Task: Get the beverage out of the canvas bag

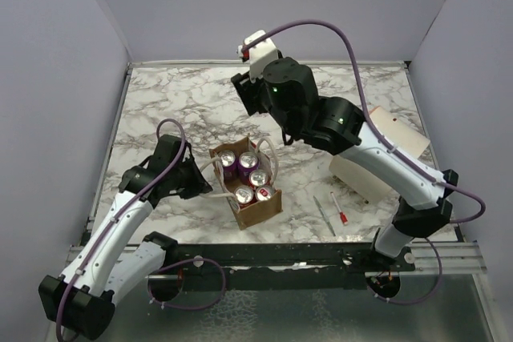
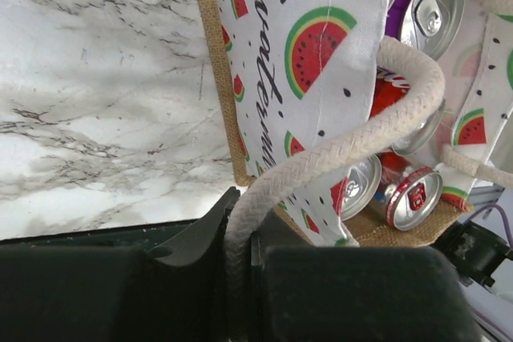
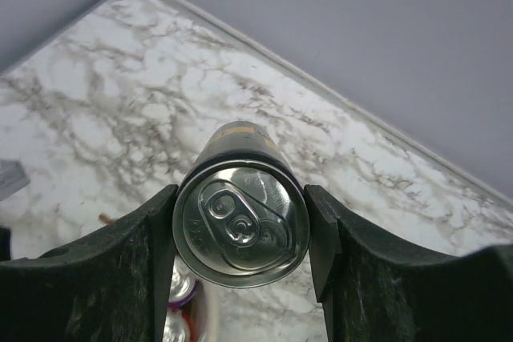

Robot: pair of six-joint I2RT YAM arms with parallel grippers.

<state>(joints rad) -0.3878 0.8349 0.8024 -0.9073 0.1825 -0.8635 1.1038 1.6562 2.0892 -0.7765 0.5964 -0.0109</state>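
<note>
- The left arm (image 1: pixel 120 222) reaches from the near left toward the middle, wrist held low.
- The left tool (image 2: pixel 240 234) is pinched tight on a rope handle (image 2: pixel 337 150).
- The right arm (image 1: pixel 377 158) stretches from the near right to the far middle, wrist raised high.
- The right tool (image 3: pixel 240 230) clamps a beverage (image 3: pixel 240 218) between both fingers.

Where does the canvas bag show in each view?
Top external: bag at centre, toward the near edge.
Left wrist: fills the right half; left gripper shut on its rope handle.
Right wrist: cloth not clearly seen; only can tops at the bottom edge, below the gripped can.
Shared landmark: the marble table.
</note>
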